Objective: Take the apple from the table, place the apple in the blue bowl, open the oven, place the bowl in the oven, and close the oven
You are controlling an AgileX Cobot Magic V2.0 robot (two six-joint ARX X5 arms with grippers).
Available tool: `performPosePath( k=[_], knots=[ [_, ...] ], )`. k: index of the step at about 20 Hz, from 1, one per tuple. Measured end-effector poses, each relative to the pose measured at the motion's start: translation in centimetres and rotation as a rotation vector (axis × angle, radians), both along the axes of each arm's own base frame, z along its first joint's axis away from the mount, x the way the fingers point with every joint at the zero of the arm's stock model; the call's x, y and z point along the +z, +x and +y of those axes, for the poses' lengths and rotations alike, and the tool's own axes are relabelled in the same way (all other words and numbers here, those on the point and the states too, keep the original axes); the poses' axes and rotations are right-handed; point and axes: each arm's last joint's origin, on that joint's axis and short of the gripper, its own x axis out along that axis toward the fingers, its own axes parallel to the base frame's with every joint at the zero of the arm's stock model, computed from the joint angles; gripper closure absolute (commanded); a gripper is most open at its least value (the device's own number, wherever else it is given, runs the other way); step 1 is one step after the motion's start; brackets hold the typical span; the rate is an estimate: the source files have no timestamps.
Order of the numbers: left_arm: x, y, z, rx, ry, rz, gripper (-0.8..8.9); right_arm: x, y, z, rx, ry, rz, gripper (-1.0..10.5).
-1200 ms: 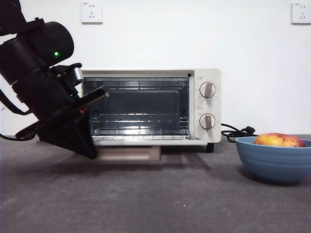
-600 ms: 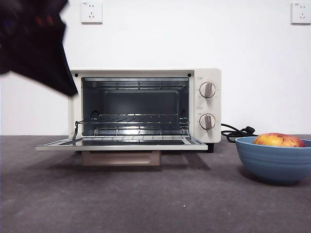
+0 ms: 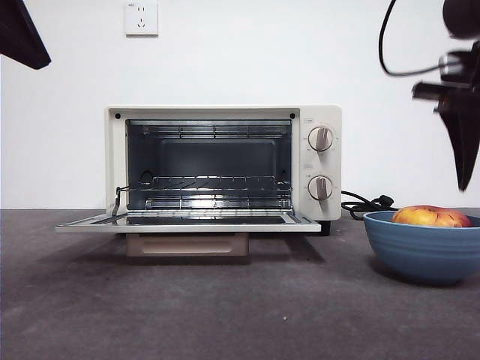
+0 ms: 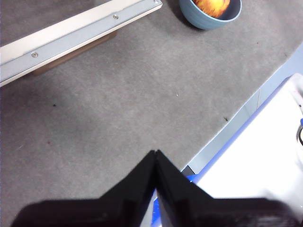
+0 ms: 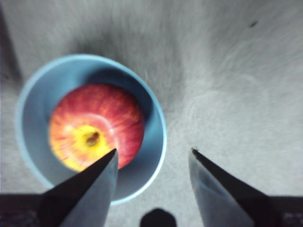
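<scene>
The right gripper (image 5: pixel 152 158) hangs open above the blue bowl (image 5: pixel 156 118) holding the apple (image 5: pixel 97 125), right of the open oven (image 3: pixel 223 161), while the left gripper (image 4: pixel 155 156) is closed and empty.

Both claws, left claw (image 4: pixel 155 156) and right claw (image 5: pixel 154 158), have matte black, tapering triangular jaws.

Table (image 3: pixel 225 315) — matt, speckled; apple (image 5: pixel 97 125) — glossy.

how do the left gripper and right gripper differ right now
The left gripper has its black jaws shut, tips touching; the right gripper has its jaws open. The left hangs over bare dark grey table, away from the round blue bowl; the right hovers above that bowl and its red-yellow apple. Both hold nothing.
</scene>
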Motion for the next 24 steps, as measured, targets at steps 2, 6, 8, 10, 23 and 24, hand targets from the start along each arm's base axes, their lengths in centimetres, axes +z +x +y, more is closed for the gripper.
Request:
performPosePath(
  k=[2, 6, 8, 10, 23, 24],
  knots=[
    [0.0, 0.0, 0.0, 0.000, 0.000, 0.001, 8.21, -1.7, 0.1, 0.0, -0.012, -0.018, 0.030, 7.0],
    [-0.1, 0.0, 0.0, 0.000, 0.003, 0.006, 8.21, -3.8, -0.1, -0.8, -0.076, -0.025, 0.049, 8.6],
    [0.0, 0.0, 0.0, 0.000, 0.003, 0.006, 8.21, -4.0, -0.2, -0.8, -0.081, -0.015, 0.051, 9.2],
    [0.0, 0.0, 0.0, 0.000, 0.003, 0.005, 8.21, -3.9, 0.0, -0.8, -0.081, -0.005, 0.038, 9.6],
    [-0.1, 0.0, 0.0, 0.000, 0.004, 0.006, 8.19, 3.0, 0.2, 4.4, -0.016, 0.133, -0.050, 9.6],
    [0.0, 0.0, 0.0, 0.000, 0.003, 0.005, 8.19, 3.9, 0.5, 5.3, -0.007, 0.150, -0.077, 9.6]
  ],
)
